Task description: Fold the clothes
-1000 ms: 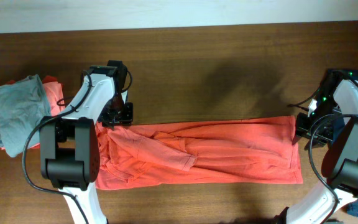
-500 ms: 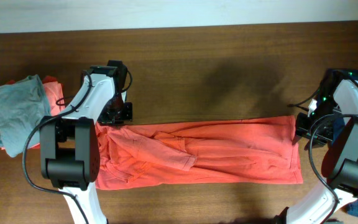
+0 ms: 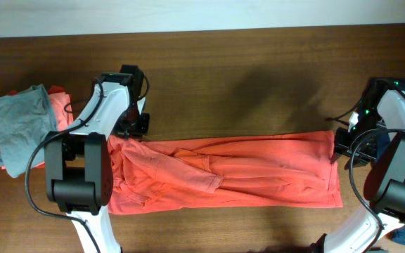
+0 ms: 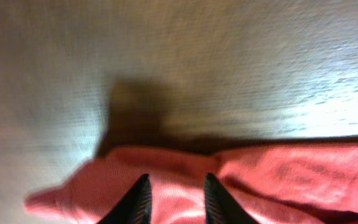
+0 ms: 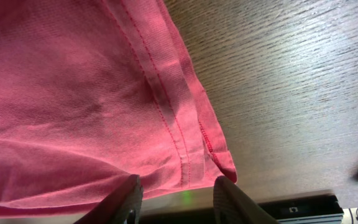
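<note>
Orange-red T-shirt (image 3: pixel 245 172) lay stretched in a long, wrinkled band across the near half of the wooden desk (image 3: pixel 245 77), running from the base of the left arm to just short of the right arm. In the overhead view, the left end effector (image 3: pixel 133 126) hung at the shirt's far left corner and the right end effector (image 3: pixel 339 147) sat at the shirt's right edge. From the left wrist, the left end effector (image 4: pixel 176 202) had its two dark fingers apart, with rumpled fabric of the T-shirt (image 4: pixel 291 177) showing in the gap and beyond the tips; bare wood filled the upper part of that blurred view. From the right wrist, the right end effector (image 5: pixel 176 199) had its fingers partly open, and the stitched hem (image 5: pixel 179 124) of the T-shirt (image 5: pixel 61 99) ran down to a corner between them, lying flat on the wood. A grey garment (image 3: pixel 20 126) lay bunched at the desk's far left, well apart from the shirt's body.
</note>
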